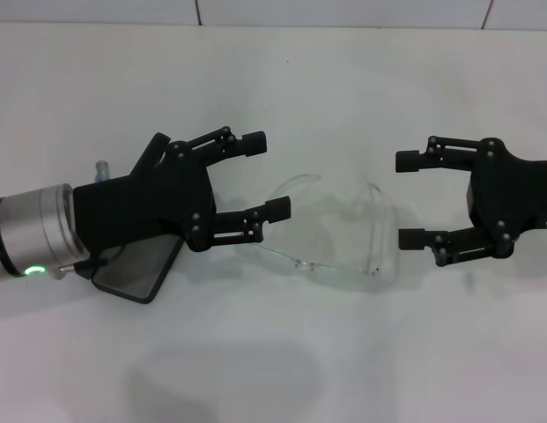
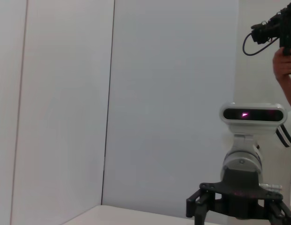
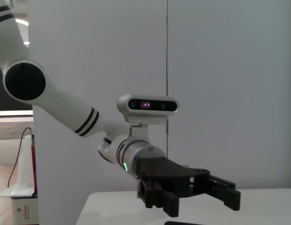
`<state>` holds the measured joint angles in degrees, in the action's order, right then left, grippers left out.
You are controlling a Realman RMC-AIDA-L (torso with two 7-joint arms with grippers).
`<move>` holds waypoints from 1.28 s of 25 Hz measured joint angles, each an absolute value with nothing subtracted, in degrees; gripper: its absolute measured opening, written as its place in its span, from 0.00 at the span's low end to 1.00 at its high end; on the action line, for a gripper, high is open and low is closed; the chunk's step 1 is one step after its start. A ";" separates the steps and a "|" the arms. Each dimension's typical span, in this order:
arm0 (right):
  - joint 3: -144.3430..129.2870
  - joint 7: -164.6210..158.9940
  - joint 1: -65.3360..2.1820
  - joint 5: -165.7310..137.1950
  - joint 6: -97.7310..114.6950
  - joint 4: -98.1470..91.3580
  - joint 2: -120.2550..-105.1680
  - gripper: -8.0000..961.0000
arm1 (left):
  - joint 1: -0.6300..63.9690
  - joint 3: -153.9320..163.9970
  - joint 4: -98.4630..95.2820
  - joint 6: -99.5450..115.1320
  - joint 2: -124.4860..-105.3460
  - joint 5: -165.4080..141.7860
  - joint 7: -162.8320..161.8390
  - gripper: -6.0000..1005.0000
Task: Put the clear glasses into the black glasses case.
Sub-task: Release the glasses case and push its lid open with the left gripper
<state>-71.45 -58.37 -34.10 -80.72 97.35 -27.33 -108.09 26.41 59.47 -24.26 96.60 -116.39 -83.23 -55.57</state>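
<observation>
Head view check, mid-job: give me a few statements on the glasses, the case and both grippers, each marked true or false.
1. The clear glasses lie on the white table between the two grippers. True.
2. The left gripper is shut on the glasses. False: its jaws are open and hold nothing.
3. The black glasses case is partly hidden under the left gripper. True.
4. The glasses already rest inside the case. False: they lie on the bare table, apart from the case.
5. The right gripper is open, facing the glasses. True.
6. The case sits beside the right gripper. False: it is on the left arm's side.
</observation>
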 joint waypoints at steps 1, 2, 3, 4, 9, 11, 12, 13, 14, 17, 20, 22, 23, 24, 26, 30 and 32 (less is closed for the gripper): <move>-71.45 -58.42 -34.05 -80.71 97.39 -27.33 -108.22 0.90 | 26.31 59.45 -24.26 96.61 -116.39 -83.16 -55.60 0.88; -71.45 -58.43 -34.03 -80.71 97.40 -27.33 -108.36 0.90 | 26.27 59.45 -24.26 96.61 -116.38 -83.14 -55.68 0.88; -71.45 -58.41 -34.03 -80.72 97.40 -27.33 -108.43 0.90 | 26.21 59.44 -24.26 96.62 -116.38 -83.14 -55.78 0.87; -71.45 -58.36 -34.02 -80.73 97.39 -27.33 -108.55 0.90 | 26.16 59.43 -24.26 96.62 -116.38 -83.14 -55.82 0.87; -71.45 -58.13 -34.01 -80.75 97.28 -27.34 -108.91 0.90 | 25.63 59.38 -24.26 96.68 -116.31 -83.14 -56.38 0.87; -71.45 -58.11 -34.01 -80.76 96.94 -27.38 -109.01 0.90 | 25.60 59.33 -24.65 96.73 -116.03 -83.10 -57.55 0.87; -71.45 -58.10 -34.03 -80.77 96.82 -27.38 -109.03 0.90 | 25.59 59.20 -25.38 96.74 -115.79 -83.07 -58.78 0.87; -71.45 -58.10 -34.10 -80.77 96.71 -27.39 -109.04 0.90 | 25.47 58.71 -27.17 96.58 -115.39 -83.09 -62.15 0.87; -71.47 -58.10 -34.23 -80.77 96.58 -27.39 -109.04 0.90 | 25.37 58.13 -28.70 96.31 -115.00 -83.14 -65.01 0.87; -71.53 -58.09 -34.40 -80.78 96.49 -27.59 -109.09 0.90 | 24.91 55.70 -34.48 93.46 -113.59 -84.98 -78.01 0.87; -71.54 -58.09 -34.21 -80.81 96.43 -28.05 -109.09 0.90 | 24.15 53.24 -40.43 88.83 -112.48 -90.34 -88.40 0.87; -71.53 -58.09 -34.08 -80.90 96.40 -28.14 -109.09 0.90 | 23.52 51.33 -44.12 86.04 -112.59 -95.32 -94.08 0.87; -71.52 -58.09 -34.04 -80.93 96.40 -28.14 -109.09 0.90 | 23.32 50.65 -45.49 85.26 -112.79 -97.50 -95.79 0.87; -71.50 -58.09 -33.99 -80.95 96.38 -28.14 -109.08 0.90 | 23.13 49.77 -47.05 84.32 -113.09 -100.47 -98.02 0.87; -71.47 -58.09 -33.95 -81.02 96.29 -28.16 -109.08 0.90 | 22.83 48.53 -49.43 83.13 -113.84 -105.81 -101.51 0.87; -71.45 -58.09 -33.98 -81.19 95.70 -28.39 -109.06 0.90 | 22.52 46.84 -51.95 81.97 -115.46 -113.54 -104.80 0.87; -71.45 -58.09 -34.05 -81.31 95.60 -28.67 -109.06 0.90 | 22.52 46.71 -52.13 81.41 -116.00 -115.82 -105.60 0.86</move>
